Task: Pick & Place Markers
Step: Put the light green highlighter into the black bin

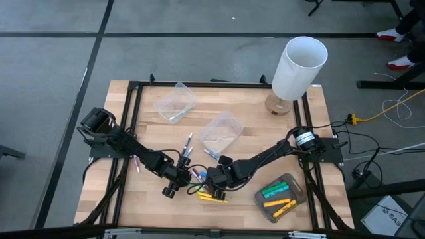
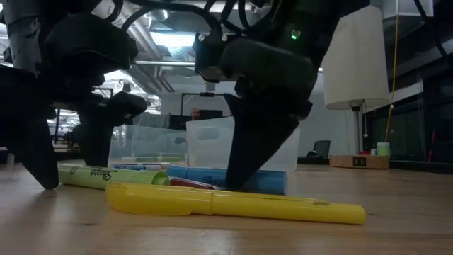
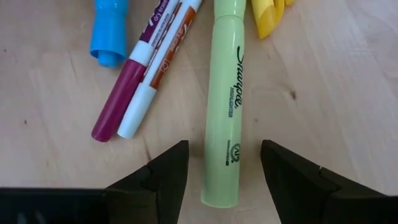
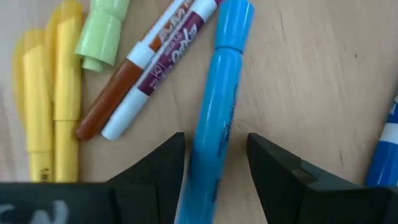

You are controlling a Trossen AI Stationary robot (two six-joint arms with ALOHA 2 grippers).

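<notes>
Two grippers, fingers spread, straddle crowded markers: left gripper (image 3: pixel 224 165) over green highlighter (image 3: pixel 225 99), right gripper (image 4: pixel 214 158) over blue highlighter (image 4: pixel 214 112).

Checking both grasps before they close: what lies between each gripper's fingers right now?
The left wrist view shows the light green highlighter between the left gripper fingers. The right wrist view shows the blue highlighter between the right gripper fingers.

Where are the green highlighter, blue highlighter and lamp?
green highlighter (image 3: pixel 225 106): left wrist view, mid-barrel by the printed logo.
blue highlighter (image 4: pixel 214 118): right wrist view, mid-barrel between the hand's fingers.
lamp (image 1: pixel 299 66): high view, side of the white shade.
</notes>
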